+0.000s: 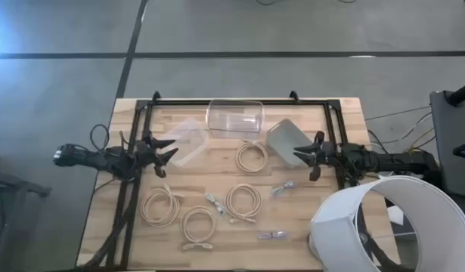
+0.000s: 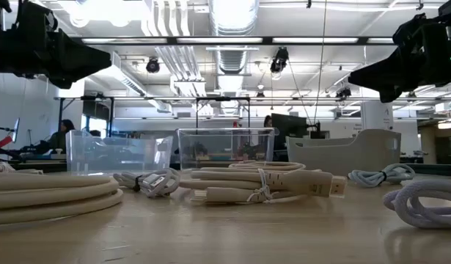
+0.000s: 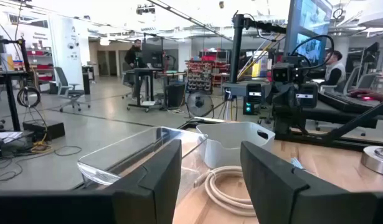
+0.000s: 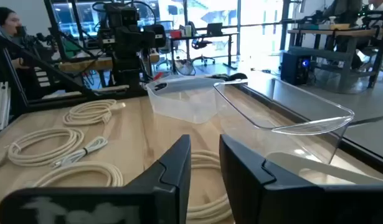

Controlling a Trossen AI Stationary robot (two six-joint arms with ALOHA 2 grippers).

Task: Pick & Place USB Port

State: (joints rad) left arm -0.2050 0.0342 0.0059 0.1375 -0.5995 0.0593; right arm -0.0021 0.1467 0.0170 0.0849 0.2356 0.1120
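Right gripper [image 4: 203,163] high over the counter [image 4: 135,121], jaws a little apart and holding nothing.
Ahead stands a clear bin [image 4: 291,115], with a frosted bin [image 4: 182,99] farther off. Cream cable coils [image 4: 48,144] lie on the wood, another coil [image 4: 91,112] nearer the left arm [image 4: 126,40]. A person [image 4: 7,25] sits beyond.

Table [image 1: 345,121]: pale wood planks, matt, visible grain. Bin at 12 o'clock [image 1: 235,115]: clear glossy plastic; tray at 10 [image 1: 188,140] frosted. Bin at 2 [image 1: 283,139]: opaque grey matt plastic. Coiled cables [image 1: 243,201]: cream, smooth rubbery sheath. Frame [image 1: 240,100]: black metal.
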